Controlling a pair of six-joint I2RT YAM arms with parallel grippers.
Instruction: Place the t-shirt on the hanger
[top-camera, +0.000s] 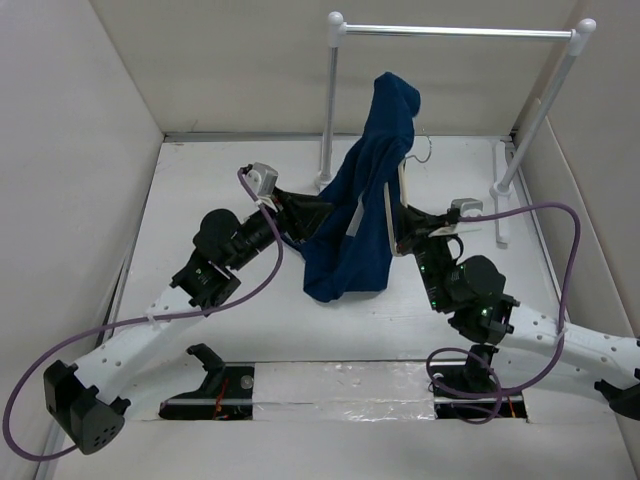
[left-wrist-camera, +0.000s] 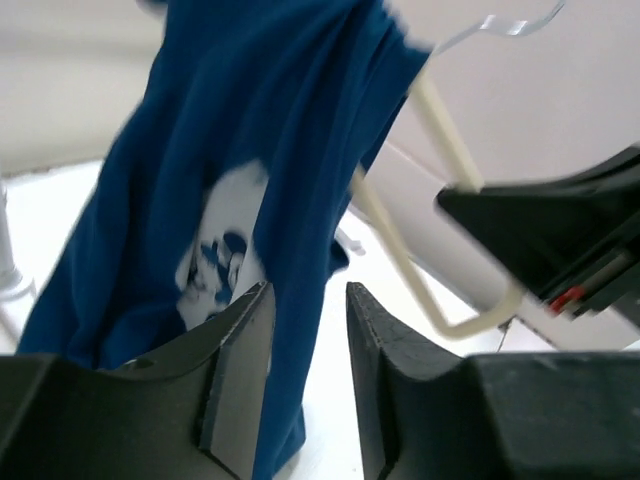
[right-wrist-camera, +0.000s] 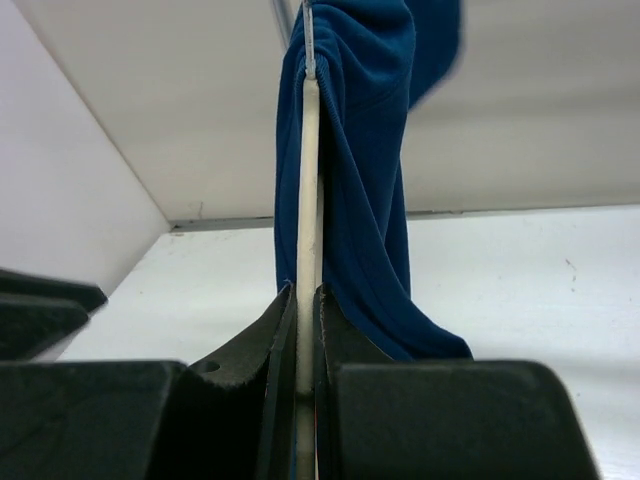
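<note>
Here, white table (top-camera: 250, 330) under t-shirt (top-camera: 345, 240); white walls (top-camera: 70, 150)

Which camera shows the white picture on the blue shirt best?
The left wrist view: the white picture sits large and close on the t-shirt. The top view shows just a strip of it, and the right wrist view shows only the shirt's blue cloth, no picture.

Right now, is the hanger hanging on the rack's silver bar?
No, the hanger is clamped in the right gripper, apart from the bar, which carries nothing.
</note>
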